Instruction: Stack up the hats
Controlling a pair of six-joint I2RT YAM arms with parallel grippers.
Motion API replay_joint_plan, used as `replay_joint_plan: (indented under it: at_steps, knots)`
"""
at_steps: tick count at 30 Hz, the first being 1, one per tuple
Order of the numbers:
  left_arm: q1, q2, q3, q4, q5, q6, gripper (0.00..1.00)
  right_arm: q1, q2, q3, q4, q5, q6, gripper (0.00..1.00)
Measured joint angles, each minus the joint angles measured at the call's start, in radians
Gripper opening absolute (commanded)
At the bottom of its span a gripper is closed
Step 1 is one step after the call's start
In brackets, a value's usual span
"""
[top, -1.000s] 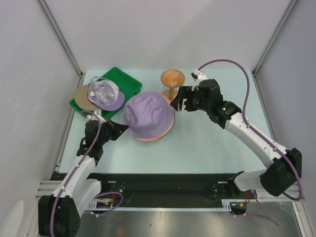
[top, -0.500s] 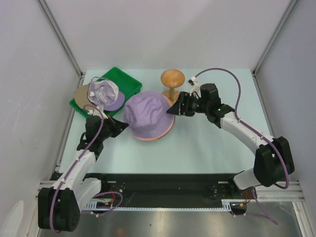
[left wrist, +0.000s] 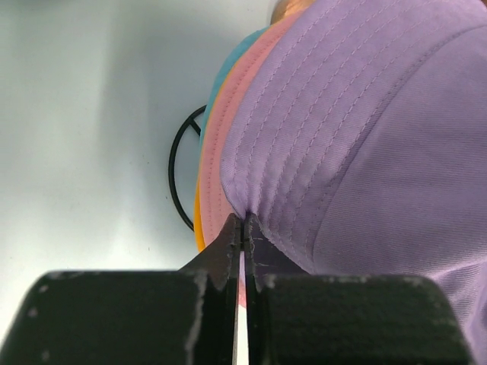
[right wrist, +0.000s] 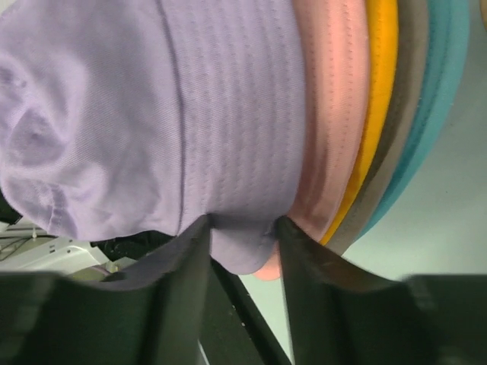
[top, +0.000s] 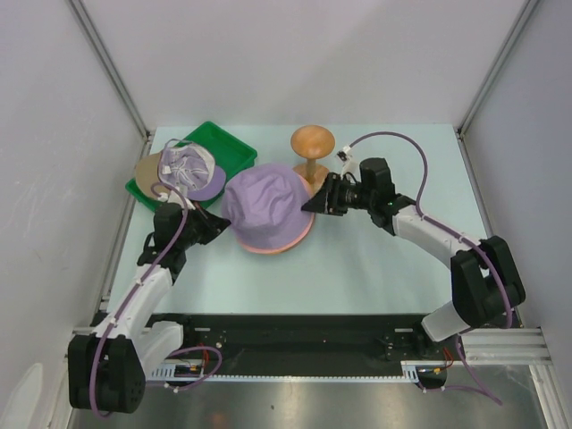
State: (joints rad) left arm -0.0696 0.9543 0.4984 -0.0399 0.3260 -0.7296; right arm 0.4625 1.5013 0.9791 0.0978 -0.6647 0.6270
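A lavender bucket hat (top: 268, 206) tops a stack of hats at mid-table. Pink (left wrist: 219, 148), orange (right wrist: 378, 99), grey (right wrist: 411, 114) and teal (right wrist: 447, 91) brims show beneath it. My left gripper (top: 217, 225) is shut on the lavender hat's left brim (left wrist: 304, 129), jaws pinched at the edge (left wrist: 243, 220). My right gripper (top: 315, 202) is closing on the right brim, and a fold of lavender cloth (right wrist: 228, 114) fills the gap between its fingers (right wrist: 242, 228). A tan baseball cap (top: 148, 172) lies in the green tray under a lavender and white cap (top: 189, 168).
The green tray (top: 223, 143) sits at the back left. A wooden hourglass stand (top: 312, 143) stands just behind the stack, close to my right gripper. A black wire ring (left wrist: 176, 171) lies under the stack's left edge.
My right gripper has moved left and down from beside the wooden stand onto the lavender hat's right brim. My left gripper has shifted slightly up, still on the left brim.
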Motion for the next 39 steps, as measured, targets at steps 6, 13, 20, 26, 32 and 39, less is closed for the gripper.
replay_joint_plan:
  at_steps: [6, 13, 20, 26, 32, 39]
  knots:
    - [0.000, 0.025, 0.000, 0.016, 0.000, 0.000, 0.00, -0.001, 0.052, 0.001, 0.002, -0.013, -0.008, 0.00]
    - [0.000, 0.083, 0.000, 0.048, -0.002, 0.008, 0.00, 0.011, 0.058, 0.007, -0.056, 0.047, -0.030, 0.00]
    - [0.000, 0.187, 0.045, 0.074, 0.003, 0.053, 0.00, 0.036, 0.058, 0.022, -0.117, 0.112, -0.073, 0.00]
    - [-0.002, 0.306, 0.188, 0.032, 0.000, 0.145, 0.01, 0.056, 0.022, 0.055, -0.241, 0.144, -0.153, 0.43]
    - [-0.002, 0.405, 0.317, 0.002, 0.020, 0.250, 0.27, -0.014, -0.061, 0.102, -0.392, 0.177, -0.196, 0.57]
    - [-0.002, 0.494, 0.431, -0.030, 0.034, 0.314, 0.59, -0.116, -0.017, 0.269, -0.325, 0.124, -0.183, 0.60]
